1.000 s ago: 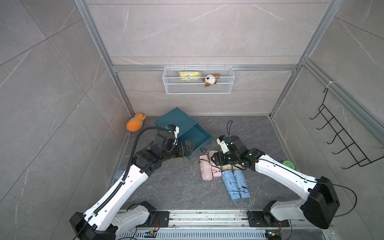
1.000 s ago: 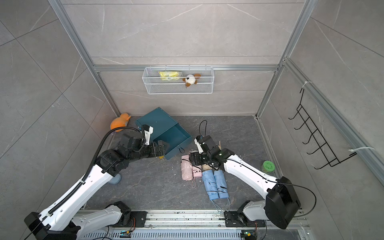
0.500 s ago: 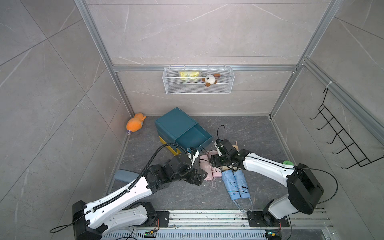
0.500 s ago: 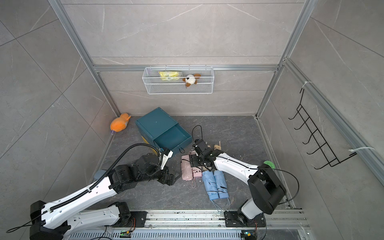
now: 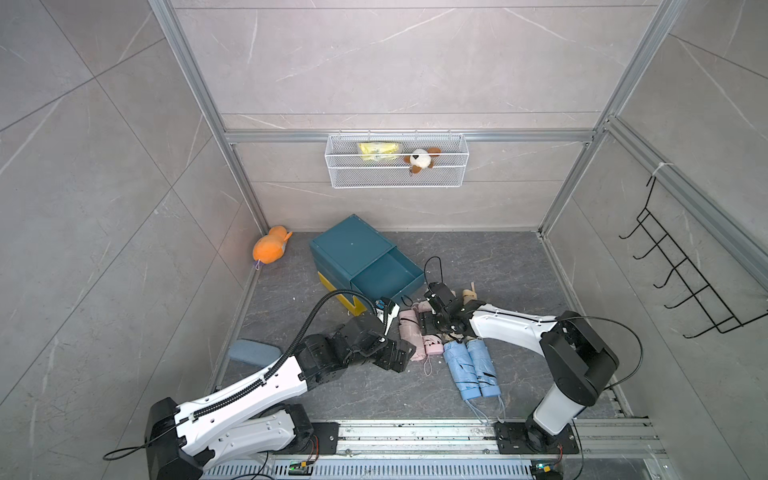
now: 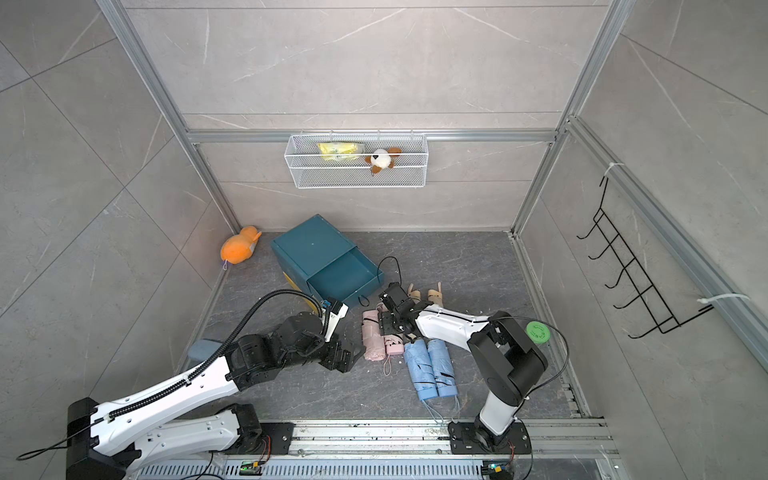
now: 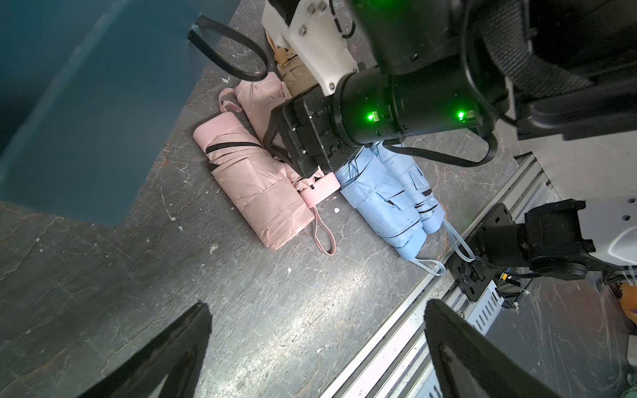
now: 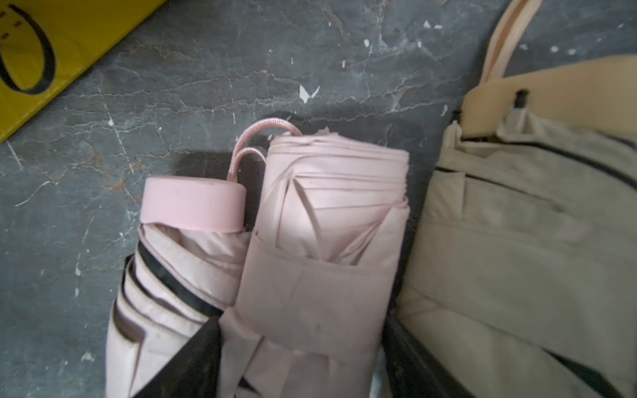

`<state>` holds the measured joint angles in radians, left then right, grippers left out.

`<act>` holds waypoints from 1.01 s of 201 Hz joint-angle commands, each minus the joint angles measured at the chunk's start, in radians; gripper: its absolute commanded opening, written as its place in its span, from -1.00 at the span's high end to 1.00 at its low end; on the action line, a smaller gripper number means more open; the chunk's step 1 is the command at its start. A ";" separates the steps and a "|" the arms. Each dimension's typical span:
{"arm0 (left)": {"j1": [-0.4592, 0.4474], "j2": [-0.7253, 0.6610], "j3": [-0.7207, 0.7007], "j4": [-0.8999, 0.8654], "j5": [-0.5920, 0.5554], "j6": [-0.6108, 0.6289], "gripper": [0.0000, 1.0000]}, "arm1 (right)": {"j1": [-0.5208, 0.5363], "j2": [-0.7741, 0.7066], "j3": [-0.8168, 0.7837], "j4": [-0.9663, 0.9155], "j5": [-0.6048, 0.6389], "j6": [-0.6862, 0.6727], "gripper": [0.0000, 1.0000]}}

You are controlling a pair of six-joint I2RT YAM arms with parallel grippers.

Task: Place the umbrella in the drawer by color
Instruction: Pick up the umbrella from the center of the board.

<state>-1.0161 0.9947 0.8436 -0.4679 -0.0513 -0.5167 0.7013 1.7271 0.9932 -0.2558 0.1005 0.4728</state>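
Note:
Both top views show a teal drawer unit (image 5: 349, 245) with its blue top drawer (image 5: 386, 270) pulled out and a yellow drawer (image 5: 353, 303) below. On the floor lie two pink umbrellas (image 5: 409, 336), two light blue ones (image 5: 471, 368) and beige ones (image 6: 434, 295). My right gripper (image 8: 301, 320) is part open around the inner pink umbrella (image 8: 331, 241), a finger at each side. That umbrella still rests on the floor, between the other pink one (image 8: 193, 206) and a beige one (image 8: 534, 224). My left gripper (image 7: 315, 306) hangs open and empty over bare floor, left of the pink umbrellas (image 7: 255, 186).
An orange plush (image 5: 270, 249) lies in the back left corner and a grey-blue pad (image 5: 253, 353) by the left wall. A green disc (image 6: 537, 331) sits near the right arm. A wire basket (image 5: 397, 166) hangs on the back wall and a black hook rack (image 5: 673, 282) on the right wall.
My left arm has pulled back from the drawer front to the near floor beside the pink umbrellas. My right gripper has come down to the pink umbrella while its elbow swung inward.

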 commanded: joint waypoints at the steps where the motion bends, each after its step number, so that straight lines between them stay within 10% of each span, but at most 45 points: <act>1: -0.005 -0.016 -0.009 0.037 -0.010 0.015 -1.00 | 0.004 0.046 0.009 0.022 0.033 0.018 -0.50; 49: -0.006 -0.031 -0.022 0.048 -0.007 0.017 -1.00 | 0.005 0.060 -0.022 0.054 0.027 0.024 -0.41; 92: -0.005 -0.024 -0.014 0.053 -0.009 0.017 -1.00 | 0.004 -0.033 -0.057 0.058 0.019 0.021 0.12; 203: -0.005 0.098 0.165 0.068 -0.046 0.068 -1.00 | 0.004 -0.342 -0.077 -0.063 0.009 -0.010 0.18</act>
<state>-1.0168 1.0630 0.9237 -0.4255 -0.0696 -0.4938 0.7013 1.4422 0.9051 -0.2626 0.0803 0.4789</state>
